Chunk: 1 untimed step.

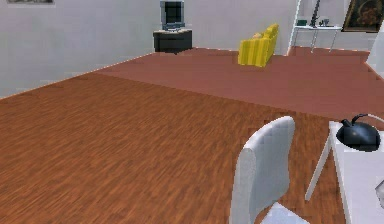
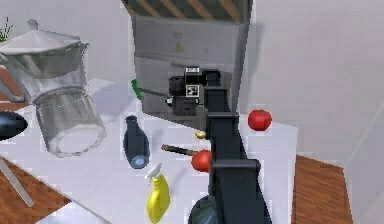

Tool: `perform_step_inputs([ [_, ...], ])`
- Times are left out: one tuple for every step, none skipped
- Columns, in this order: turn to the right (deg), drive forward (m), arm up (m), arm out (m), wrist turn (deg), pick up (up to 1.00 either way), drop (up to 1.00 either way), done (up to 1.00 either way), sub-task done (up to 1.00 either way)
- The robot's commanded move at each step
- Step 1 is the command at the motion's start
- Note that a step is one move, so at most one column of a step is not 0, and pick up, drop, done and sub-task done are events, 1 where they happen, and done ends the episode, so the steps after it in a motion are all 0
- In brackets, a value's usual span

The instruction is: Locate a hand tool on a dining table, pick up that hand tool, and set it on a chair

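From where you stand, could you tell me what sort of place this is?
Probably a home's dining area: a white table bearing a coffee pot, a white chair beside it, a yellow armchair beyond.

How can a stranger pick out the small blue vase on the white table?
On the white table, look just right of the big silvery-grey coffee pot. The blue vase stands there, beyond the yellow spray bottle. It alone is dark blue with a narrow neck.

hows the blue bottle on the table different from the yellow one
The blue bottle is dark blue with a narrow neck; the yellow bottle is bright yellow with a pale top. The blue bottle sits farther up the picture, the yellow bottle lower. Both are on the white table.
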Motion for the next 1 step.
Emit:
perform_step_inputs([
  [0.0, 0.0, 0.0, 0.0, 39.0, 0.0, 0.0, 0.0, 0.0],
])
